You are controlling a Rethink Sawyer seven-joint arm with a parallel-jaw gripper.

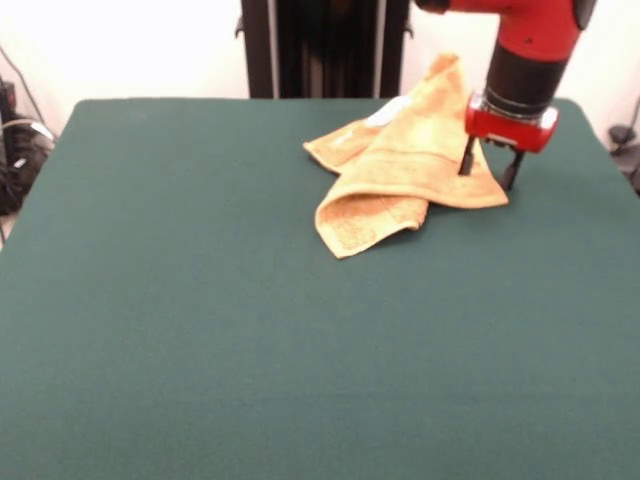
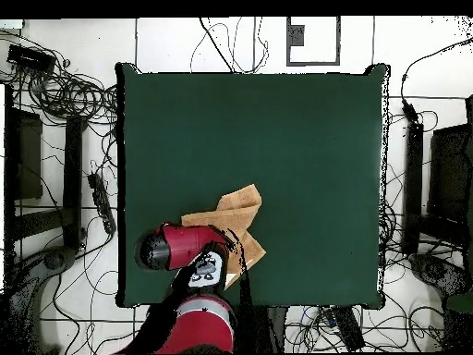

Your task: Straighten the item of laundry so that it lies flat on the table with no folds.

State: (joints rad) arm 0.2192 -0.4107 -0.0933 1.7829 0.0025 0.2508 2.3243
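Note:
The orange-tan towel [image 1: 400, 165] lies crumpled and folded over itself at the far right of the green table [image 1: 200, 320]. One part rises in a peak by the arm, and a white tag [image 1: 389, 112] shows at its far edge. My gripper [image 1: 489, 166] is open, its two dark fingers [image 1: 466, 156] pointing down just over the towel's right corner, with the towel's right edge between them. In the overhead view the towel [image 2: 236, 214] lies near the table's [image 2: 277, 139] bottom edge, partly hidden under the red arm [image 2: 185, 248].
The robot's black pedestal [image 1: 325, 45] stands behind the table's far edge. Cables and dark equipment [image 2: 55, 92] lie on the floor round the table. The table's right edge is close to the gripper in the front view.

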